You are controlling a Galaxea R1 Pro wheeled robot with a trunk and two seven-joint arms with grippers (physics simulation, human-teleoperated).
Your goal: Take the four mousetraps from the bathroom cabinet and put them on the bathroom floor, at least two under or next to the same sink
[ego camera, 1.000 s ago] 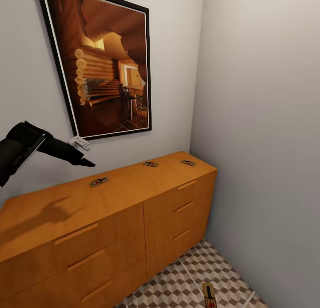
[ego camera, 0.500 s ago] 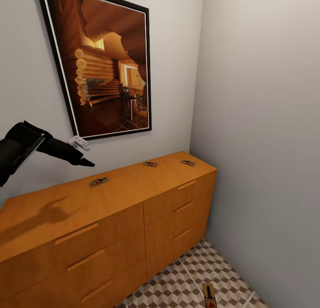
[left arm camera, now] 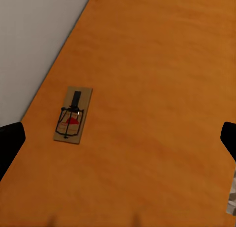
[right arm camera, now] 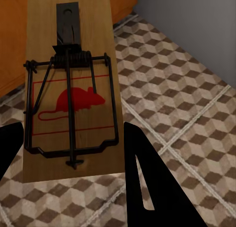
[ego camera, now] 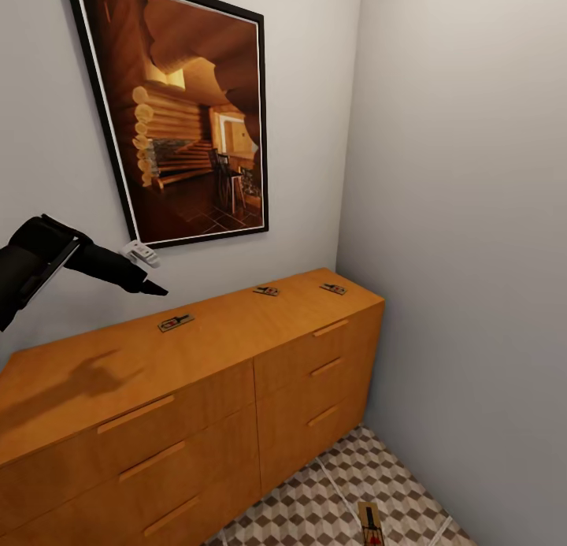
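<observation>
Trap one in right gripper (right arm camera: 73, 153), clamped, high over bathroom floor (ego camera: 315, 507).
Next, likely: drop it; left gripper (left arm camera: 118, 133), spread, takes nearest mousetrap (ego camera: 176, 322) off cabinet (ego camera: 197, 388).

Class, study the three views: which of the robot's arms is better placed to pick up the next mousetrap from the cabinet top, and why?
Left. The left gripper hovers open above the cabinet, with the nearest mousetrap lying between its spread fingers in the wrist view. The right gripper is occupied, holding a mousetrap over the bathroom floor.
</observation>
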